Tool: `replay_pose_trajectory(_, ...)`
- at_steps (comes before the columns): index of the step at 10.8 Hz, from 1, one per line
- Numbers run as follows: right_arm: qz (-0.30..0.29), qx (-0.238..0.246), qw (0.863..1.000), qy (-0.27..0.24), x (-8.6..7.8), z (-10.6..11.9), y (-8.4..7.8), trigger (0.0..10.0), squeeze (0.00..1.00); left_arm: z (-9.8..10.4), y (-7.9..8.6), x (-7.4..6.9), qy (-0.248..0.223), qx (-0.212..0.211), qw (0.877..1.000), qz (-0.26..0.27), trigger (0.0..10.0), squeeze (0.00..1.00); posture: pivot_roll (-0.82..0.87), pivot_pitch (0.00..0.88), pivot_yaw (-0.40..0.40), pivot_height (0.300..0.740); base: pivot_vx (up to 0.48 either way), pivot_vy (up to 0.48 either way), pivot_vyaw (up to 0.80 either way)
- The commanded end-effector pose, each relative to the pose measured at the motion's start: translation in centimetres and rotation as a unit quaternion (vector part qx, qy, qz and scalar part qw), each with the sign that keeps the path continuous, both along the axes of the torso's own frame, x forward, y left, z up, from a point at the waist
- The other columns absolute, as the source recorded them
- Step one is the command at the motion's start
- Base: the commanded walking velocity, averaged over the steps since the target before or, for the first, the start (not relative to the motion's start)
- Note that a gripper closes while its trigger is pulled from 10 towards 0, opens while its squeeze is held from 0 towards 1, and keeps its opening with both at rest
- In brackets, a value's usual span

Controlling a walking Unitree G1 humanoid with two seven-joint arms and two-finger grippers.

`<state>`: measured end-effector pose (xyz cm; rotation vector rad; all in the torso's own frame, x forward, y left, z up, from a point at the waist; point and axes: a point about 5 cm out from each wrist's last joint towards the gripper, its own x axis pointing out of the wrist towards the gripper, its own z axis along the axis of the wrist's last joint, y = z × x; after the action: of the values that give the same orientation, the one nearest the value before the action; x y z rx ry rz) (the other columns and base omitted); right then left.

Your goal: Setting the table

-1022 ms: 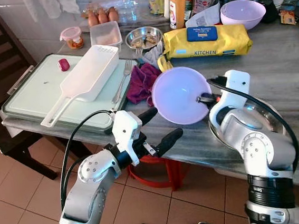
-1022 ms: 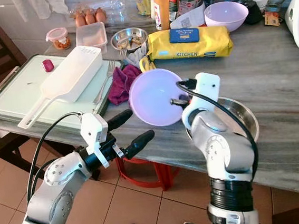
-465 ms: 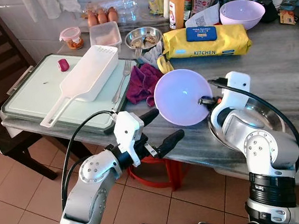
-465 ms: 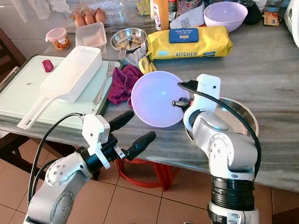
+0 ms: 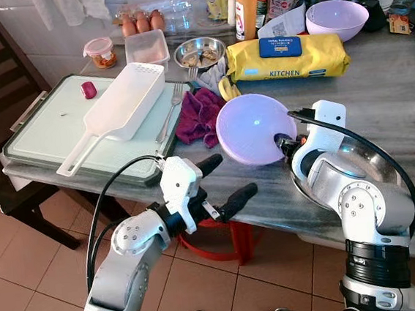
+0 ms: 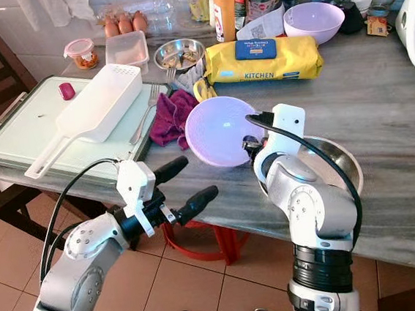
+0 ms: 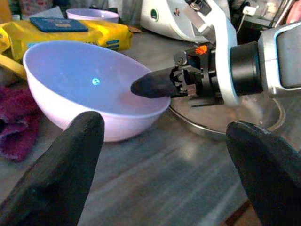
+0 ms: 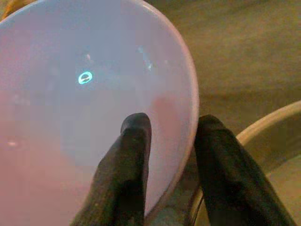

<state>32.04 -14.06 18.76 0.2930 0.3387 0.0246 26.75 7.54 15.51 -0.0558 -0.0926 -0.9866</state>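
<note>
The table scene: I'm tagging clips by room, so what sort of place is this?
Most likely a home kitchen: eggs and sauce bottles along a tiled wall, a yellow pack marked KITCHEN, and a fork on the stone-topped table.

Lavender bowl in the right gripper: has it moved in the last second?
Yes. The lavender bowl has tipped from steeply tilted toward level and shifted toward the yellow wipes pack.

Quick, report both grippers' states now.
Left gripper: open, holding nothing, just off the table edge.
Right gripper: shut on the rim of the lilac plastic bowl, one finger inside, one outside.
</note>
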Motion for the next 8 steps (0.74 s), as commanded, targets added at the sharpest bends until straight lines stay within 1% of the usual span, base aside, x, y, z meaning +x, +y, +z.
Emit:
replay_pose_trajectory(1,0.001,-0.001,1.000,-0.002,-0.1,0.3,0.1,10.0,1.00,0.1,0.1,-0.2,-0.004,0.006,1.000,-0.003,10.0,0.00,-0.20,0.155,0.078,0.740,0.000,0.000,0.00)
replay_pose_trajectory(5,0.005,-0.009,1.000,-0.025,0.2,1.2,0.3,10.0,1.00,0.2,0.0,-0.1,-0.005,0.005,1.000,0.001,10.0,0.00,-0.20,0.148,0.079,0.740,0.000,0.000,0.00)
replay_pose_trajectory(8,0.007,-0.016,0.998,-0.053,0.3,2.2,0.5,10.0,1.00,0.2,0.0,0.0,-0.006,0.005,1.000,0.002,10.0,0.00,-0.20,0.148,0.081,0.740,0.000,0.000,0.00)
